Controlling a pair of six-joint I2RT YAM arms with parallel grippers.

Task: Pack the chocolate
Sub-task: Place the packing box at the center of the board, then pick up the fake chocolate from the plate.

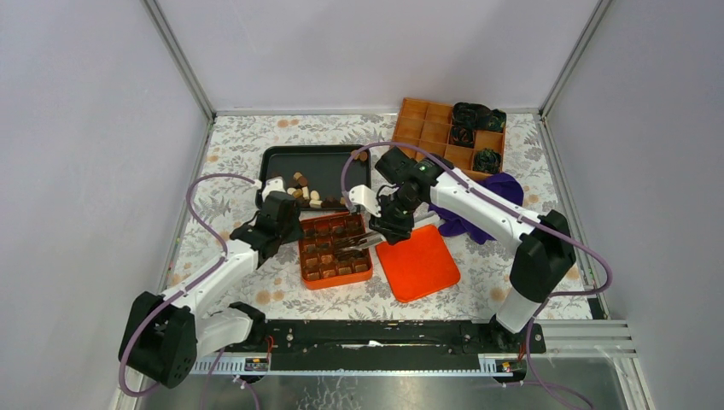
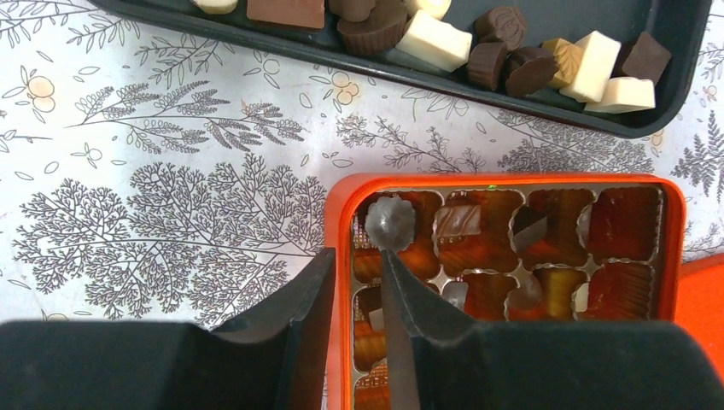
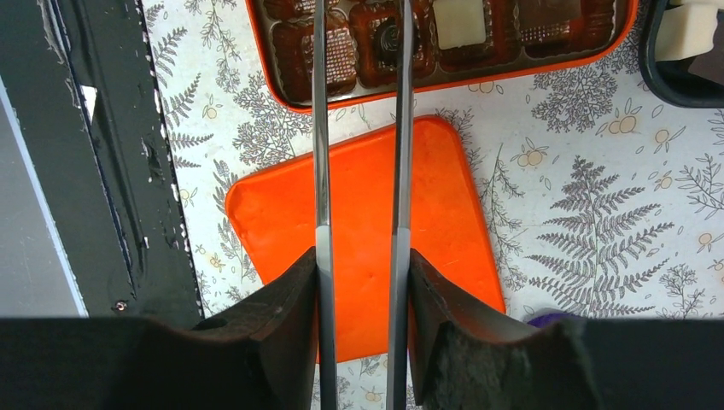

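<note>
Loose chocolates (image 1: 305, 189), dark, light brown and white, lie in a black tray (image 1: 277, 158); they also show in the left wrist view (image 2: 512, 60). An orange box (image 1: 335, 272) with a moulded insert holds several chocolates (image 3: 459, 21). My left gripper (image 1: 286, 224) is slightly open above the box's left wall (image 2: 343, 256). My right gripper (image 1: 394, 224) is shut on metal tweezers (image 3: 318, 171), whose two arms stay apart and reach over the box. The tweezers' tips are cut off in the right wrist view.
The box's orange lid (image 1: 418, 263) lies flat right of the box, under the tweezers (image 3: 444, 205). An orange divided organiser (image 1: 427, 128) with black-and-green bundles (image 1: 478, 115) stands at the back right. A purple cloth (image 1: 504, 188) lies beside my right arm. A black rail (image 1: 384, 333) runs along the near edge.
</note>
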